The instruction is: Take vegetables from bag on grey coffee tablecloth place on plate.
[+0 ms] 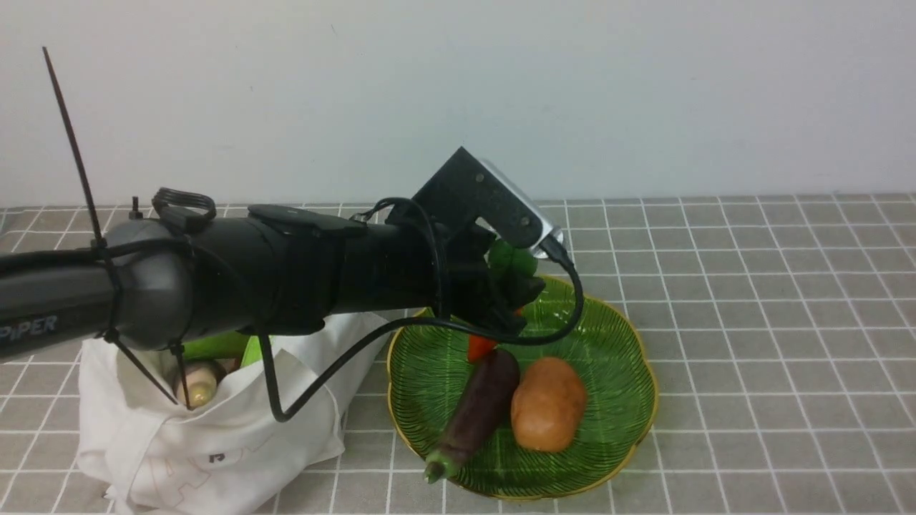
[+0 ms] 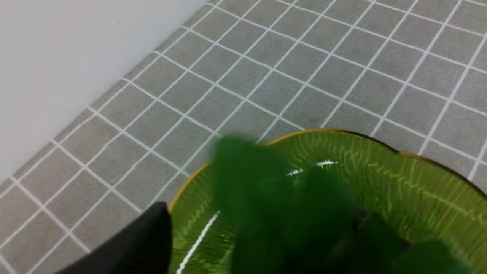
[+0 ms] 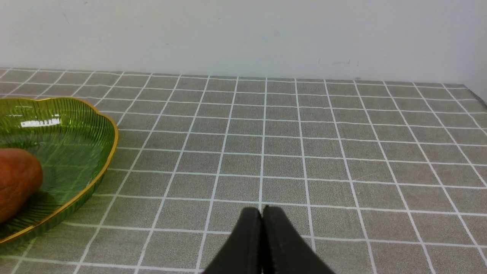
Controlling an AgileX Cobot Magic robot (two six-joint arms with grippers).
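My left gripper (image 1: 501,315) reaches over the back of the green gold-rimmed plate (image 1: 615,343) and is letting go of the carrot. The carrot's dark green leafy top (image 1: 512,261) sticks up and its orange tip (image 1: 479,348) points down, just above the plate. In the left wrist view the blurred leaves (image 2: 258,190) fill the space before the plate (image 2: 380,167). The white bag (image 1: 207,429) lies left of the plate on the grey tablecloth (image 1: 751,322). It holds light green vegetables (image 1: 215,345) and a pale stubby one (image 1: 200,380). My right gripper (image 3: 261,215) is shut and empty over bare cloth to the right of the plate (image 3: 76,129).
A dark purple eggplant (image 1: 476,411) and a brown potato (image 1: 547,404) lie on the plate; the potato also shows in the right wrist view (image 3: 17,179). A white wall runs along the far edge of the cloth. My left arm's cable (image 1: 315,386) hangs over the bag.
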